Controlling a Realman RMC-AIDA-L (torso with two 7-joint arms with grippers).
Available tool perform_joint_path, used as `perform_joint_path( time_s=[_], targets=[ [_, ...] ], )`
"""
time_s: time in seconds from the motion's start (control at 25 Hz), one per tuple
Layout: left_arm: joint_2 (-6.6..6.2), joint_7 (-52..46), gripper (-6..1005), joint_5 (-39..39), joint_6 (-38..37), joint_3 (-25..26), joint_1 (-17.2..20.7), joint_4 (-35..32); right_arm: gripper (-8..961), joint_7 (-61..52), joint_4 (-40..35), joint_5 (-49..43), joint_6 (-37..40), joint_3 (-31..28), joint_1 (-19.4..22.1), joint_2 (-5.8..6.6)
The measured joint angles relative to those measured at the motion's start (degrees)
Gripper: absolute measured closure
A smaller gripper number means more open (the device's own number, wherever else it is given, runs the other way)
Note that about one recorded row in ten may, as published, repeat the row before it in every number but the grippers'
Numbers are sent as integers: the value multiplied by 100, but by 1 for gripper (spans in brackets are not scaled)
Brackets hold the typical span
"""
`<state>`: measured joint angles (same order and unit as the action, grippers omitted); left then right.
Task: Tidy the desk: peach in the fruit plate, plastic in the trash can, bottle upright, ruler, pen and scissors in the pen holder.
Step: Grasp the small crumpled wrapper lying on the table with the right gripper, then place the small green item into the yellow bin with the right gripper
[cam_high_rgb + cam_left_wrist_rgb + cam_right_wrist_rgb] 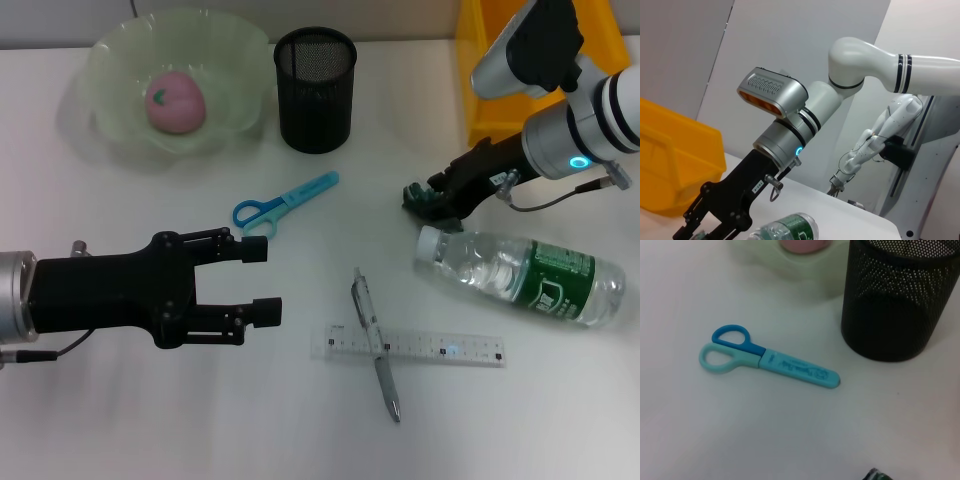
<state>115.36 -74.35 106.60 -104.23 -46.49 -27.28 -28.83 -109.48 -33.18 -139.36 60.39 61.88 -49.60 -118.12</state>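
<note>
Item: plastic [418, 196], a crumpled scrap of clear and dark green wrapper, on the desk [150, 420] just beside the cap of the lying bottle [520, 277], near the trash can [490, 70]. Probably featherlight, limp and springy; best pinched through the bunched middle. Right gripper [428, 200] sits down at it, jaws apparently pinching it. Left gripper [262, 281] hovers near the scissors [283, 201], jaws spread.

Matt white bench [200, 420]; black wire-mesh pen holder [315, 90]; glossy clear plastic bottle [520, 275]; translucent fruit plate [110, 125]; smooth plastic scissors [770, 359].
</note>
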Motion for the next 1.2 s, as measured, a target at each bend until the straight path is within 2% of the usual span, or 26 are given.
perform_joint_path(
  time_s=[0.16, 0.48, 0.6, 0.8, 0.96, 1.2],
  targets=[
    [-1, 0, 171, 0, -2, 0, -10, 0, 475, -1, -31, -3, -10, -25, 19, 0],
    [-5, 0, 171, -5, -3, 0, -27, 0, 777, -152, -157, 42, 131, -112, 71, 102],
    [-5, 0, 171, -7, -2, 0, -31, 0, 877, -150, -436, 61, 324, -294, 181, 96],
    [-6, 0, 171, -9, -1, 0, -46, -1, 932, -44, -1015, 271, 681, -561, 444, 43],
    [-6, 0, 171, -9, 1, 3, -49, -6, 940, 277, -1460, 1192, 1015, -592, 815, 68],
    [12, 0, 171, -18, -7, 9, -56, -83, 952, 1481, -1724, 3444, 1213, -836, 1672, 157]
  ],
)
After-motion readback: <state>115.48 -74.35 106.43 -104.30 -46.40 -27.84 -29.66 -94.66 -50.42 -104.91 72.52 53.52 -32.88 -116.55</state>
